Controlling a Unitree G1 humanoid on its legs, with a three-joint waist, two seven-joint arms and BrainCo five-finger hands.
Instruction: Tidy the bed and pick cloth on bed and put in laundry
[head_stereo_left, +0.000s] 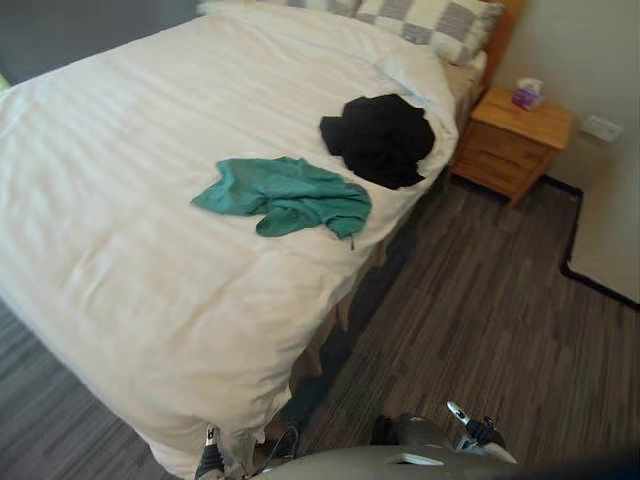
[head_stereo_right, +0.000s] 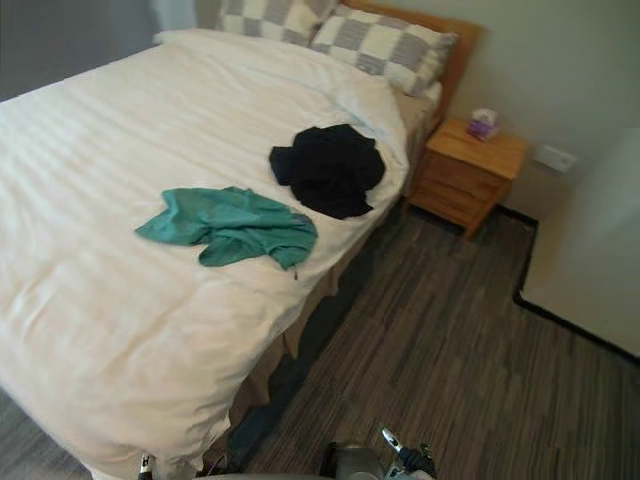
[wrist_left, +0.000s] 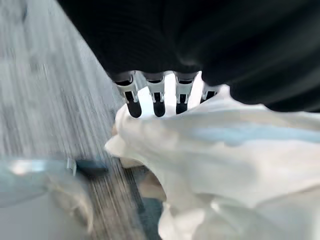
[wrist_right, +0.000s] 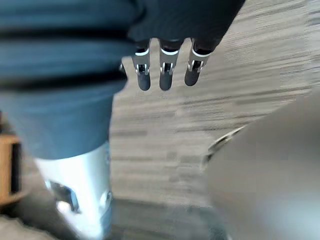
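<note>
The left hand (wrist_left: 156, 95) hung low at the near left, its fingers straight and slightly spread, holding nothing. Their dark tips were just beside the hanging near corner of the white duvet (wrist_left: 225, 150); whether they touched it could not be told.

The bed (head_stereo_left: 120, 250) took up the left and middle of the scene, with the duvet spread fairly flat over it and draped down its near and right sides. A green cloth (head_stereo_left: 285, 195) lay crumpled on the duvet around the middle of the bed, towards its right edge. A little farther and to the right lay a black cloth (head_stereo_left: 380, 138), bunched in a heap close to the right edge of the bed. The two cloths were near each other but apart. Neither hand was on either of them.

At the far end of the bed, two checked pillows (head_stereo_right: 385, 48) rested against a wooden headboard (head_stereo_right: 455, 45).

To the right of the bed's far end stood a wooden nightstand (head_stereo_left: 515, 140), just beside the mattress, with a small tissue box (head_stereo_left: 527, 93) on top. Dark striped carpet covered the floor (head_stereo_left: 480, 310) along the right side of the bed.

The right hand (wrist_right: 167, 70) hung at the near right above the carpet, fingers straight and together in a row, holding nothing.
</note>
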